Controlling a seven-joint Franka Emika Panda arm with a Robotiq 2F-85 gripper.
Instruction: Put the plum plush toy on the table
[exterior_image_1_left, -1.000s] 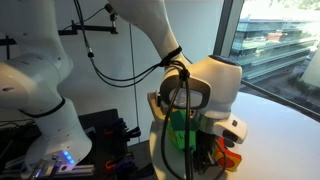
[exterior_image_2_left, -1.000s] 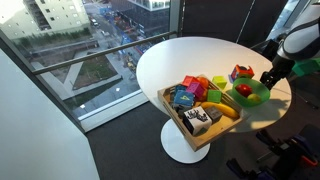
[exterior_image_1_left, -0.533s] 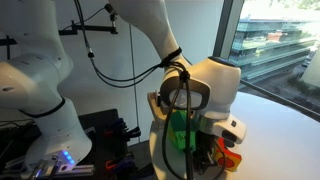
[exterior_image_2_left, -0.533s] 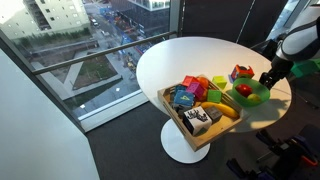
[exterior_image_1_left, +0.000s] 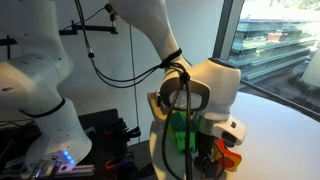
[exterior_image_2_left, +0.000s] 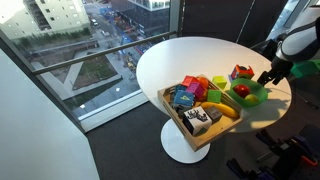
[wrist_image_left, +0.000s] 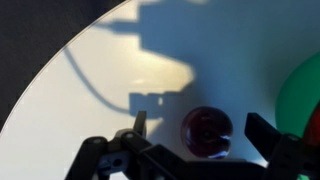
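Looks like we're at the drop-off step. In the wrist view the plum plush toy sits on the white worktop, just beside the green bowl. The gripper hangs over it with its jaws spread wide and nothing in them. I'd guess the next move is a straight lift, so neither finger nudges the plum and sets it rolling.
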